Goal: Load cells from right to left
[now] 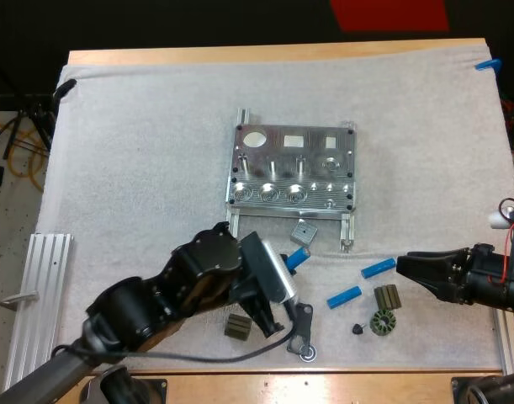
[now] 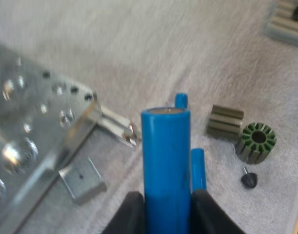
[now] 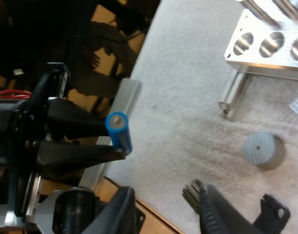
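Note:
The metal fixture (image 1: 294, 168) lies mid-mat with round holes along its near edge. My left gripper (image 1: 288, 268) hovers just in front of it, shut on a blue cylinder (image 1: 299, 257) that stands upright between the fingers (image 2: 166, 161). Two more blue cylinders (image 1: 378, 268) (image 1: 344, 296) lie on the mat to the right. My right gripper (image 1: 405, 268) points left at the nearer one, a little short of it; its fingers (image 3: 122, 209) stand apart, open, with nothing between them. From the right wrist, the left gripper shows holding the cylinder (image 3: 118, 131).
A ribbed dark block (image 1: 388, 296), a green rotor (image 1: 381, 322) and a small black cone (image 1: 357, 328) lie near the loose cylinders. Another ribbed block (image 1: 237, 326) and a black bracket (image 1: 303, 335) sit under the left arm. A grey square piece (image 1: 303, 230) rests by the fixture's rail.

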Motion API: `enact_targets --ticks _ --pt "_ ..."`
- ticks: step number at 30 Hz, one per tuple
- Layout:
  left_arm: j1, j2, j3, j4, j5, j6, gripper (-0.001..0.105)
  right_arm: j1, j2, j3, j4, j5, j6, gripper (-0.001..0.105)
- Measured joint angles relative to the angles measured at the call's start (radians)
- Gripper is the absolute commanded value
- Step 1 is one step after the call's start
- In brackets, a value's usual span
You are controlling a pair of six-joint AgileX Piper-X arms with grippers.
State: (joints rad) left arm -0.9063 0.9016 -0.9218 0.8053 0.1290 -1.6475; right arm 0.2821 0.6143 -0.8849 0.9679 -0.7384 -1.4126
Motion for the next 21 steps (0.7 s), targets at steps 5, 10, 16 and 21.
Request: enact_targets --ticks 5,10,16,21 --pt "0.0 -0.038 0.0 0.0 0.016 0.111 0.0 0.0 0.0 0.0 -0.001 -0.034 0.077 0.052" --pt "0.0 -0.038 0.0 0.042 0.04 0.249 0.0 0.0 0.0 0.0 -0.001 -0.05 0.082 0.052" --pt "0.0 -0.038 0.0 0.112 0.04 0.411 0.0 0.0 0.008 0.0 -0.001 -0.062 0.086 0.052" --pt "0.0 -0.038 0.0 0.114 0.047 0.494 0.0 0.065 0.049 0.0 -0.001 -0.077 0.091 0.049"
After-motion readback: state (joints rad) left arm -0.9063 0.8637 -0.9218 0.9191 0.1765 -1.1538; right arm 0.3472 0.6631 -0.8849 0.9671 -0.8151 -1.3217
